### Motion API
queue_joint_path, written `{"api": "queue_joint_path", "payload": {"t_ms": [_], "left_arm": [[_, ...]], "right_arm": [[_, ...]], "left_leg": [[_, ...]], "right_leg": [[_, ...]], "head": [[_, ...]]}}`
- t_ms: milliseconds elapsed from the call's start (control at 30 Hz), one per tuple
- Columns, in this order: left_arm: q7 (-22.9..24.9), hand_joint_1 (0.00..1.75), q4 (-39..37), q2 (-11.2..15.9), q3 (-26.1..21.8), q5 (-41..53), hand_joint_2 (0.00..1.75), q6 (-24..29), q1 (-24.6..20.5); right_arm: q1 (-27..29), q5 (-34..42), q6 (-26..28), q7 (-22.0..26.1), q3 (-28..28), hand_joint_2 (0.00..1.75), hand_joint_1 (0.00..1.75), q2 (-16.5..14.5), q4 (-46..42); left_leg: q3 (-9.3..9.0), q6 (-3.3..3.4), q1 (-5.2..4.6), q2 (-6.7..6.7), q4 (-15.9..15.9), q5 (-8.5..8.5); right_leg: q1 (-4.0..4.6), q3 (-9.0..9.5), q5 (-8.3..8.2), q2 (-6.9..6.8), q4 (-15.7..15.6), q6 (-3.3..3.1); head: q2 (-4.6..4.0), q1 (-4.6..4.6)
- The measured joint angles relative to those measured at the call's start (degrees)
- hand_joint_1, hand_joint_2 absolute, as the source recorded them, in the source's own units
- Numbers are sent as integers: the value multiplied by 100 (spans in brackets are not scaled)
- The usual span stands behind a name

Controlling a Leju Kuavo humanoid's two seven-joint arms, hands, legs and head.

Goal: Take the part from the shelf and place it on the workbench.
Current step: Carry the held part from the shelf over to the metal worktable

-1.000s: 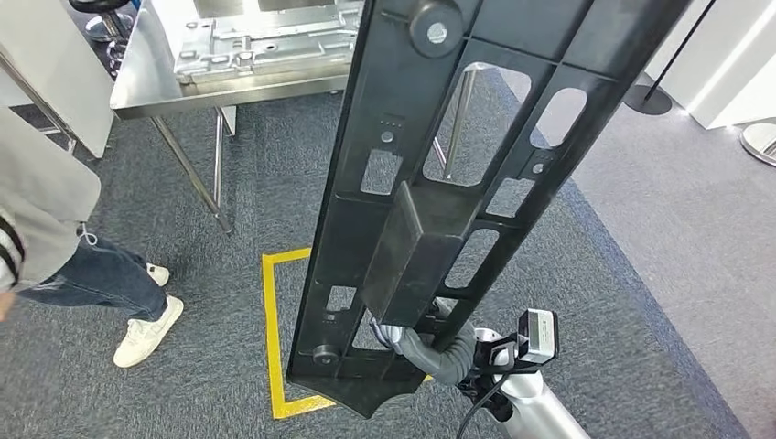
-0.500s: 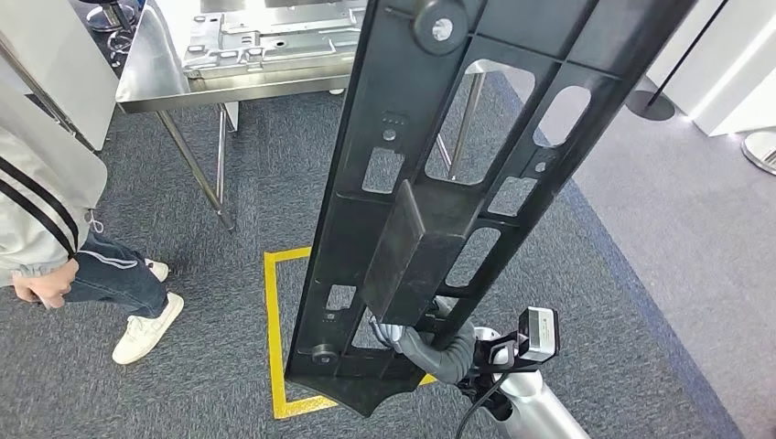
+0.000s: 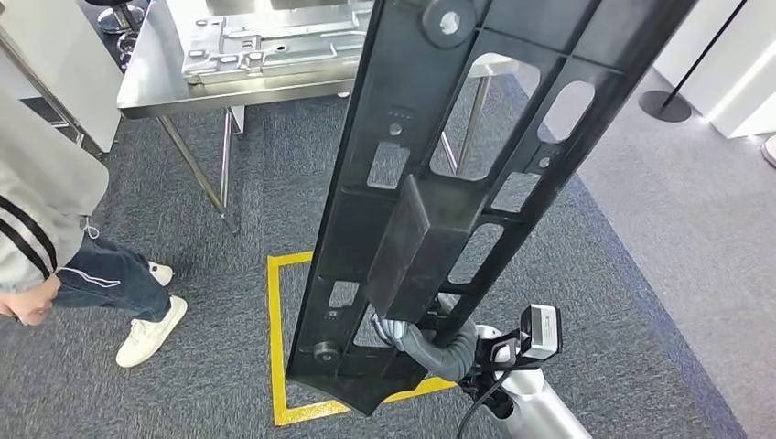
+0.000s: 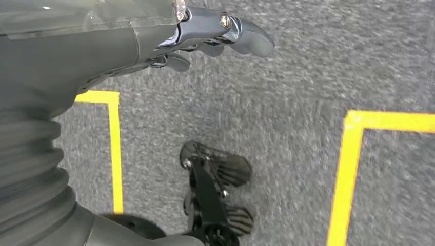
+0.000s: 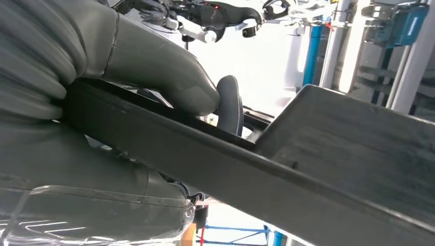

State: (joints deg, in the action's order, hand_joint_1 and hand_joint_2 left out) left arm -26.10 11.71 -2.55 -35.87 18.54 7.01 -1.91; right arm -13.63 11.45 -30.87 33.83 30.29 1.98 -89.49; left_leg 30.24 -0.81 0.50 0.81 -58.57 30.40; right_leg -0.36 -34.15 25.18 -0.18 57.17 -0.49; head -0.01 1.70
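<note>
Fingers of our right hand (image 3: 416,340) are clamping the lower end of the part (image 3: 458,183), a long black frame with cut-outs, and we are carrying it upright and tilted, rising from the hand toward the workbench. In the right wrist view our thumb (image 5: 169,77) is pressing on the part's edge. Our left hand (image 4: 205,38) is hanging beside us over the grey carpet (image 4: 308,61), holding nothing, its fingers curled but apart. Just below the right hand, yellow tape (image 3: 274,338) is marking a square on the floor. Off to the left of that hand, a person (image 3: 55,229) in jeans and white shoes is standing. Beyond the part's top, the steel workbench (image 3: 156,87) is standing with a metal plate (image 3: 265,46) lying on it.
</note>
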Motion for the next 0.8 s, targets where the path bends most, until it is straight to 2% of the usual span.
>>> {"api": "queue_joint_path", "payload": {"t_ms": [33,100,133,167,200,267,300,333,400,467,500,533,567,633,667,700,733,767,800], "left_arm": [[-3,0,0,0,-4,4,175,4,-2],[-5,0,-1,-2,-16,11,175,10,6],[-4,0,-1,-1,-23,13,175,14,14],[-3,0,-1,0,-29,13,175,19,24],[-1,0,-2,1,-33,13,175,23,31],[3,0,-1,2,-41,13,175,29,37],[5,0,-1,2,-49,13,175,32,36],[6,0,0,3,-57,13,175,35,31],[6,0,1,3,-72,14,175,39,25],[5,0,1,3,-80,14,175,40,30],[5,0,1,2,-83,14,175,40,32],[5,0,1,2,-85,14,175,40,29],[5,0,1,1,-87,15,175,40,26],[5,0,1,1,-94,15,175,40,20],[5,0,1,1,-100,15,175,40,24],[5,0,0,1,-105,15,175,40,31],[5,0,-1,-2,-109,15,175,40,38],[5,0,-1,-4,-111,15,175,40,43],[5,0,-2,-6,-113,15,175,40,43]], "right_arm": [[-5,3,-5,2,0,175,175,-7,2],[-13,8,-24,4,0,175,175,-17,19],[-13,9,-36,4,0,175,175,-22,33],[-13,9,-47,4,0,175,175,-25,48],[-13,9,-54,4,0,175,175,-27,61],[-18,9,-61,4,0,175,175,-36,74],[-26,10,-61,5,1,175,175,-40,78],[-34,10,-61,5,1,175,175,-45,80],[-47,10,-64,5,3,175,175,-50,83],[-52,9,-66,4,3,175,175,-55,81],[-62,10,-66,4,3,175,175,-56,80],[-72,11,-65,5,3,175,175,-57,79],[-79,12,-65,5,2,175,175,-58,80],[-77,13,-66,6,3,175,175,-58,90],[-66,13,-67,5,3,175,175,-58,96],[-57,12,-67,5,4,175,175,-58,101],[-50,11,-67,4,4,175,175,-58,103],[-47,11,-67,4,4,175,175,-58,104],[-46,12,-67,4,4,175,175,-57,107]], "left_leg": [[118,-27,4,-12,-260,124],[561,-66,16,-30,-1070,434],[785,-79,18,-33,-1416,512],[924,-85,19,-35,-1569,469],[949,-83,19,-36,-1481,298],[711,-47,16,-48,-748,-238],[560,-15,-1,-57,-375,-419],[451,24,-19,-65,-112,-509],[376,99,-49,-66,56,-471],[309,165,-28,-51,111,-439],[255,198,-13,-47,138,-424],[202,226,-2,-42,160,-410],[164,247,3,-42,173,-387],[116,261,3,-37,174,-333],[82,255,3,-32,173,-299],[37,244,4,-27,172,-261],[-23,228,6,-21,172,-217],[-86,209,8,-17,172,-168],[-144,184,8,-15,169,-122]], "right_leg": [[-12,50,17,-8,-30,-31],[3,130,82,-21,-42,-77],[10,171,118,-21,-41,-86],[14,219,157,-18,-40,-88],[16,277,200,-14,-40,-85],[17,411,297,-10,-42,-64],[25,462,344,-8,-40,-41],[31,493,379,-8,-41,-13],[42,518,401,-6,-33,52],[40,529,416,-5,35,105],[38,479,473,-2,168,129],[29,358,579,2,408,153],[15,153,727,5,759,178],[-10,-362,972,6,1502,225],[-22,-546,967,6,1686,240],[-33,-618,839,5,1649,247],[-43,-575,598,5,1394,248],[-49,-449,291,5,979,237],[-43,-325,87,5,599,222]], "head": [[1,2],[0,4],[-1,3],[-1,4],[-1,4],[-1,4],[-1,2],[-1,0],[0,-7],[0,-11],[1,-22],[0,-36],[0,-50],[0,-68],[0,-69],[0,-72],[0,-72],[-1,-75],[-1,-77]]}}
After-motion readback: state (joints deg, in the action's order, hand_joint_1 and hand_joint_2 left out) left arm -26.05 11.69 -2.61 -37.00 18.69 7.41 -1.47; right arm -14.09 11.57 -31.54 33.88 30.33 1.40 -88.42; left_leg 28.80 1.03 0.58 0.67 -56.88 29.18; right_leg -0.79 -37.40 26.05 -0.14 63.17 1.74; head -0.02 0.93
